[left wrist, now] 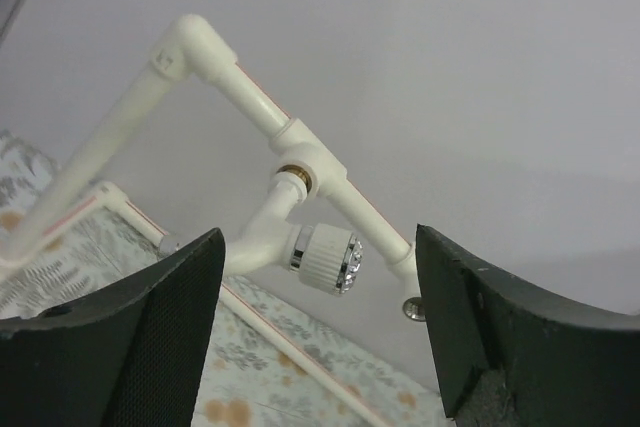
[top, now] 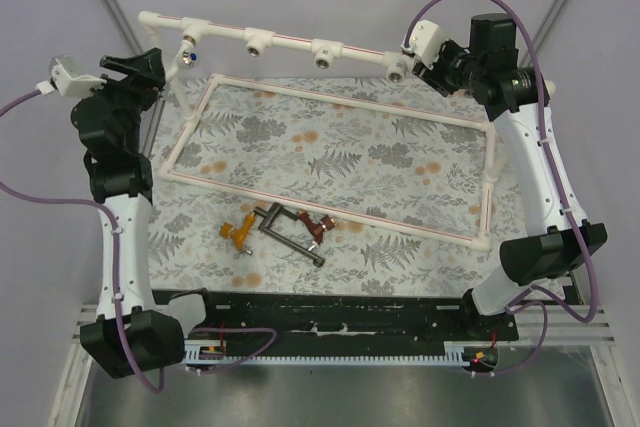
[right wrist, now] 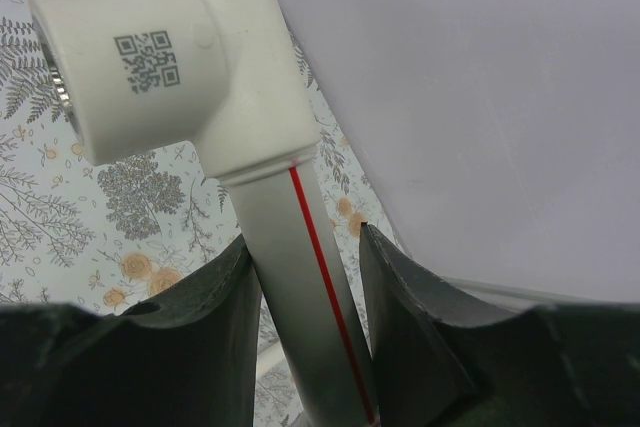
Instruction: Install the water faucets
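Observation:
A white faucet sits screwed into the leftmost tee socket of the white pipe rail. In the left wrist view its ribbed knob shows just beyond my open left gripper, which holds nothing. In the top view the left gripper is just left of that faucet. My right gripper is shut on the rail's right end, its fingers clamping the red-striped pipe below a tee socket. The orange-yellow, dark grey and red-brown faucets lie on the mat.
Three tee sockets on the rail show open ends. A rectangular white pipe frame lies on the floral mat. Grey walls stand close behind the rail. A black rail runs along the near edge.

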`<control>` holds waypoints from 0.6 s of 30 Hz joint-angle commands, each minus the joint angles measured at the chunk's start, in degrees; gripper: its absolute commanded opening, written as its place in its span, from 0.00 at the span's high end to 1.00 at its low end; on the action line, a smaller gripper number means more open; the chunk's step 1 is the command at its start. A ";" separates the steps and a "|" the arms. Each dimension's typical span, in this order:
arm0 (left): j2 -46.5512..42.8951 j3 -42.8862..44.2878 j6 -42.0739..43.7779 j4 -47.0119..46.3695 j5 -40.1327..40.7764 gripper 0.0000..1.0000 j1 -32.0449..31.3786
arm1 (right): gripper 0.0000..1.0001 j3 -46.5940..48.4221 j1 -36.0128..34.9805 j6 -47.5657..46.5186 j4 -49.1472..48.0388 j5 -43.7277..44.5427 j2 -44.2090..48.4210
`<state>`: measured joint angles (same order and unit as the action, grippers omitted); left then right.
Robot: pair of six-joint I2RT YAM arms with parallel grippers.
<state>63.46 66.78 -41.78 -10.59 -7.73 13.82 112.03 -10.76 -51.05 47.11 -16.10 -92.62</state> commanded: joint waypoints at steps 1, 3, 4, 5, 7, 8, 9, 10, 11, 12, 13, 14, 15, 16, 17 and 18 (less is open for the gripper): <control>-0.62 3.17 -22.70 14.45 7.46 0.20 0.41 | 1.00 0.91 -0.13 5.34 4.22 -0.16 -0.19; 0.08 3.18 -28.59 14.98 6.67 0.20 0.41 | 1.00 1.00 -0.13 5.34 4.22 0.01 -0.19; 0.34 2.83 -31.06 14.98 6.06 0.20 0.41 | 1.00 0.91 -0.13 5.34 4.22 -0.07 -0.11; 0.61 2.65 -33.34 14.98 5.45 0.20 0.41 | 1.00 0.82 -0.13 5.43 4.22 -0.07 -0.02; 1.40 2.30 -35.64 14.98 5.00 0.20 0.41 | 1.00 0.74 -0.13 5.43 4.22 -0.25 0.07; 1.75 2.21 -37.04 14.90 4.74 0.19 0.41 | 1.00 0.65 -0.13 5.43 4.22 -0.16 -0.02; 2.10 1.95 -38.19 14.29 4.39 0.19 0.41 | 1.00 0.56 -0.13 5.52 4.30 -0.16 0.07; 2.54 1.34 -39.24 12.45 3.78 0.19 0.33 | 1.00 0.65 -0.13 5.43 4.22 -0.16 0.07; 3.07 0.90 -40.56 11.04 2.64 0.19 0.24 | 1.00 0.65 -0.13 5.43 4.22 -0.25 0.07; 3.59 0.54 -42.31 10.94 1.85 0.20 0.33 | 1.00 0.65 -0.13 5.43 4.30 -0.25 0.07; 3.95 0.45 -43.38 9.11 1.23 0.19 0.33 | 1.00 0.65 -0.05 5.43 4.22 -0.25 0.16; 4.39 0.45 -43.73 8.66 0.87 0.19 0.06 | 1.00 0.65 -0.13 5.43 4.22 -0.16 0.16; 4.82 0.63 -43.83 8.74 0.61 0.19 -0.11 | 1.00 0.74 -0.13 5.34 4.22 -0.16 0.16; 5.09 0.72 -44.00 8.74 0.69 0.19 -0.37 | 1.00 0.74 -0.22 5.34 4.22 0.01 0.16; 5.27 0.80 -44.09 8.74 0.87 0.19 -0.64 | 1.00 0.74 -0.13 5.43 4.22 0.19 0.16; 5.70 0.80 -44.18 8.74 1.31 0.19 -0.73 | 1.00 0.56 -0.13 5.34 4.30 0.19 0.16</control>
<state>68.36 67.59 -80.90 1.45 -5.21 13.69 112.03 -10.76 -51.05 47.09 -16.12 -92.62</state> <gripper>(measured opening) 0.806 0.479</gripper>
